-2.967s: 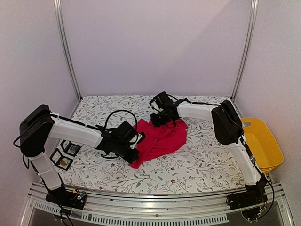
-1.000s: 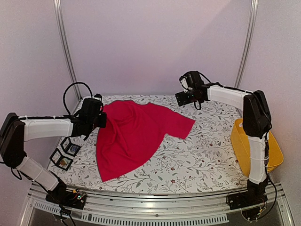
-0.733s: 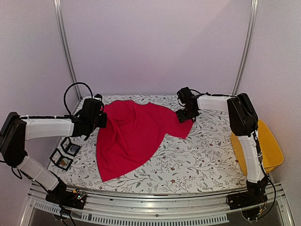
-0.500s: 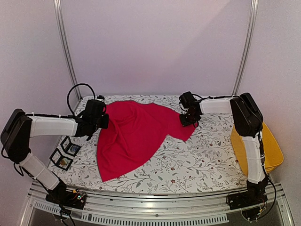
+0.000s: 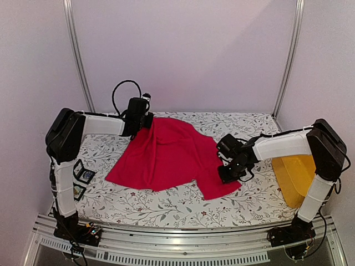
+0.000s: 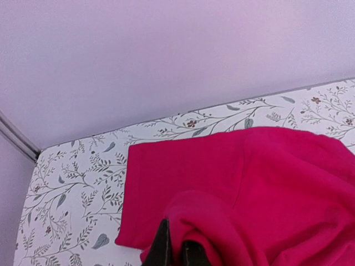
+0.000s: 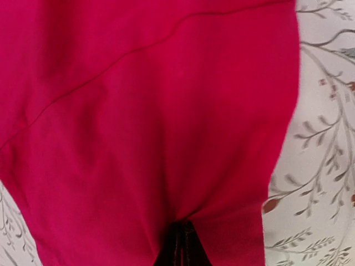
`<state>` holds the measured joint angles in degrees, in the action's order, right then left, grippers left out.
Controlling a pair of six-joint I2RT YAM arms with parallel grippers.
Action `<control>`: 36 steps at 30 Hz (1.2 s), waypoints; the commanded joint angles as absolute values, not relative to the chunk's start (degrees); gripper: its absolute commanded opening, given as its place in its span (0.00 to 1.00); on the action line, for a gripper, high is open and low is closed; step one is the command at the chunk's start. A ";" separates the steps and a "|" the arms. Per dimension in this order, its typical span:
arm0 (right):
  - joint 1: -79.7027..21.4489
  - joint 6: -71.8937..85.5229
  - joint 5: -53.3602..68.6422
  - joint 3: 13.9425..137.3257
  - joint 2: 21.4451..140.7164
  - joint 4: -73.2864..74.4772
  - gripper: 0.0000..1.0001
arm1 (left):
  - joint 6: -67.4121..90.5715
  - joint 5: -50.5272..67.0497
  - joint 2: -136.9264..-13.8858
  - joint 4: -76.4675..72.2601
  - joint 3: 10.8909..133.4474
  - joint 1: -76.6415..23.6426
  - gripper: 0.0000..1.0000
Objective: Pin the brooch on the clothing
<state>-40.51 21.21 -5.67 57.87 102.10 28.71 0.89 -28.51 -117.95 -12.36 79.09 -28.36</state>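
The red T-shirt lies spread across the floral tablecloth. My left gripper is at the shirt's far left edge, shut on a bunched fold of red cloth, as the left wrist view shows. The sleeve lies flat beyond it. My right gripper is at the shirt's near right corner, shut on a pinch of red cloth, as the right wrist view shows. The cloth fans out from that pinch. I cannot make out the brooch in any view.
Two small black-framed boxes sit at the table's left edge, partly behind the left arm. A yellow bin stands at the right edge behind the right arm. Metal frame posts rise at the back corners.
The left gripper carried its shirt edge to the far back. The right gripper came down onto the right edge, took hold and pulled it to the near right, spreading the shirt wider.
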 commanded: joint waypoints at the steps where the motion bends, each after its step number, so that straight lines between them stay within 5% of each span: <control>1: -48.51 28.89 4.43 55.03 104.28 42.73 0.04 | -2.85 -24.22 -122.23 -9.80 87.63 -26.33 0.09; 4: -48.10 29.39 -4.04 57.65 101.77 46.54 0.19 | -3.67 -26.52 -120.70 -5.25 87.96 -25.94 0.66; 6: -46.14 29.31 -8.77 60.45 100.66 48.64 0.29 | -2.58 -29.12 -117.00 -1.60 85.45 -25.93 0.86; 13: -44.56 26.11 -11.43 69.20 100.02 51.43 0.53 | 18.89 -21.04 -96.71 11.26 65.17 -26.51 0.98; 16: -44.65 26.31 -8.39 66.83 99.14 50.96 0.72 | 24.65 -20.57 -90.39 15.85 56.81 -27.25 0.95; 22: -45.83 29.05 1.06 59.12 99.09 42.98 0.84 | 29.84 -19.09 -82.96 23.24 47.20 -28.81 0.91; 30: -47.11 31.24 3.44 54.87 104.26 37.08 0.78 | 32.48 -21.04 -84.64 23.93 40.99 -25.69 0.96; 36: -47.11 30.43 5.53 54.03 104.69 35.54 0.18 | 32.18 -17.33 -89.16 19.22 41.29 -21.93 0.97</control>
<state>-46.70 30.20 -1.76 57.89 100.07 41.10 31.40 -19.44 -86.08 22.46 41.10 -23.70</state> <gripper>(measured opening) 0.340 0.965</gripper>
